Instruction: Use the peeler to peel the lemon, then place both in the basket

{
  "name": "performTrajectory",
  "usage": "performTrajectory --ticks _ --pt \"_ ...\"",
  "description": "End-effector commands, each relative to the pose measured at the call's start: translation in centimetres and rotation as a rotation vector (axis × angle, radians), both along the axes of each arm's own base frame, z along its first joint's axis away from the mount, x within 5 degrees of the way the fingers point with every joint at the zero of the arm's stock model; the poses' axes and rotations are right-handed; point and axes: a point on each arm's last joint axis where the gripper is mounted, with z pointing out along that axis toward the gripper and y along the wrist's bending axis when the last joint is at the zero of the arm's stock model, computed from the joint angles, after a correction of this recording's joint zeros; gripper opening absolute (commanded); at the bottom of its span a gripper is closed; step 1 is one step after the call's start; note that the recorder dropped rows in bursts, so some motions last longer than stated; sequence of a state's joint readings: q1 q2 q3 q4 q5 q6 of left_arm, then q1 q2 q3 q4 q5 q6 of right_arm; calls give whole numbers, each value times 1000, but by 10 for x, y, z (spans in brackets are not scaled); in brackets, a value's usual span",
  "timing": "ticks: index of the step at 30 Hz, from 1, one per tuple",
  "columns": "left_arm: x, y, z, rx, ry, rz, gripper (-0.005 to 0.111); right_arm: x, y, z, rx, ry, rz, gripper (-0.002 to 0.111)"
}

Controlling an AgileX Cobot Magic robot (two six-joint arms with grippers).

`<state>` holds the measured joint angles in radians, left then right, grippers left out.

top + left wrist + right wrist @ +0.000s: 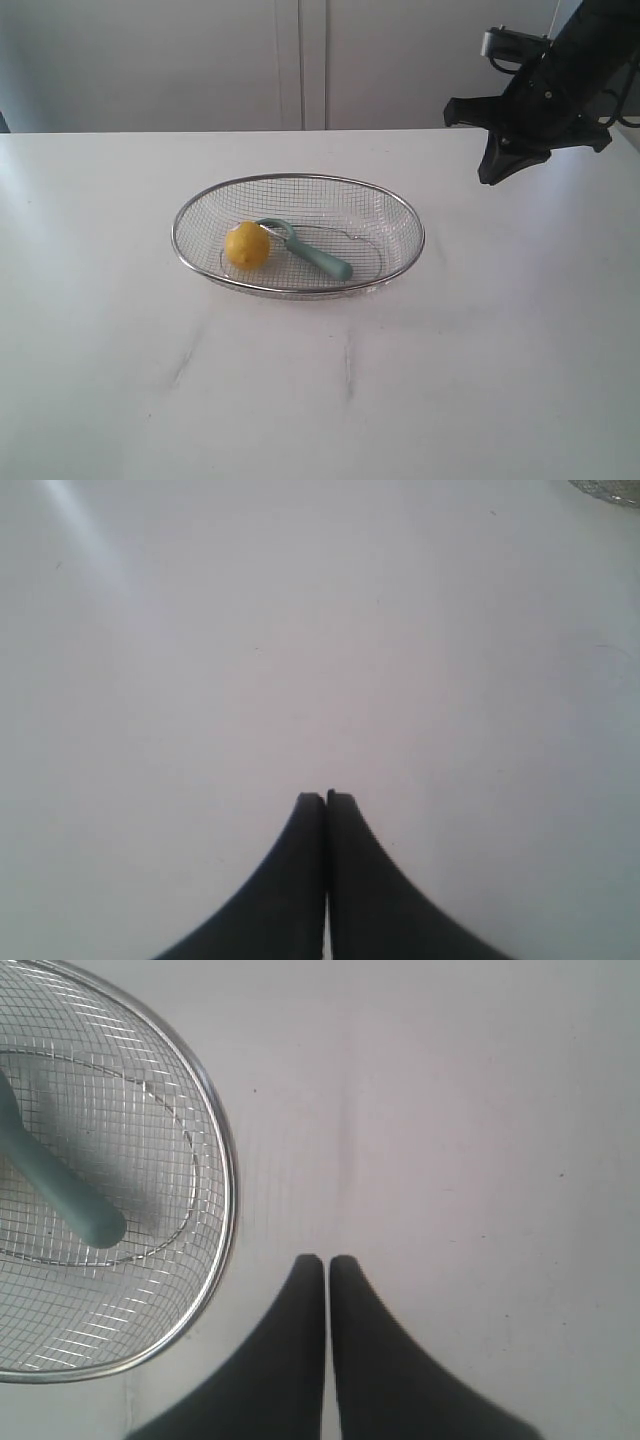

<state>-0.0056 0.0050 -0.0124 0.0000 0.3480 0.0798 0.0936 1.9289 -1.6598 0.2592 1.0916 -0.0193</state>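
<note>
The yellow lemon (247, 245) lies inside the wire basket (405, 215) on its left side. The teal peeler (317, 256) lies next to the lemon in the basket, blade head by the lemon and handle pointing right. In the right wrist view the peeler handle (62, 1195) shows through the basket mesh (222, 1140). My right gripper (495, 170) hangs shut and empty high at the back right, away from the basket; its tips (327, 1260) are together over bare table. My left gripper (326, 797) is shut and empty above bare table; it is out of the exterior view.
The white table (320, 390) runs wide around the basket. A pale wall with a vertical seam (302, 60) stands behind. A sliver of the basket rim (610, 490) shows at a corner of the left wrist view.
</note>
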Motion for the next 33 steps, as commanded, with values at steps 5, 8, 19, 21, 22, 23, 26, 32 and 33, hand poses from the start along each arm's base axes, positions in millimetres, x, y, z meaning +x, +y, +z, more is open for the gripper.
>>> performTrajectory --ticks 5,8,19,21,22,23,26,32,33 --pt "-1 -1 -5 -25 18 2 0 -1 -2 6 0 -18 -4 3" --pt "-1 -2 -4 -38 16 1 0 -1 -2 6 0 -18 -4 3" --pt "0 -2 -4 -39 14 1 0 -1 -2 6 0 -18 -4 3" --pt "0 -2 -4 -39 14 1 0 -1 -2 6 0 -18 -4 3" --pt "0 -2 -4 -39 12 1 0 -1 -2 6 0 -18 -4 3" --pt "0 -2 -4 -39 12 1 0 -1 -2 6 0 -18 -4 3" --pt "0 -2 -4 -51 12 2 0 -1 -2 6 0 -18 -4 3" --pt "0 -2 -3 -69 3 12 0 -1 -2 6 0 -18 -4 3" --pt "0 -2 -3 -72 -1 14 0 -1 -2 6 0 -18 -4 3"
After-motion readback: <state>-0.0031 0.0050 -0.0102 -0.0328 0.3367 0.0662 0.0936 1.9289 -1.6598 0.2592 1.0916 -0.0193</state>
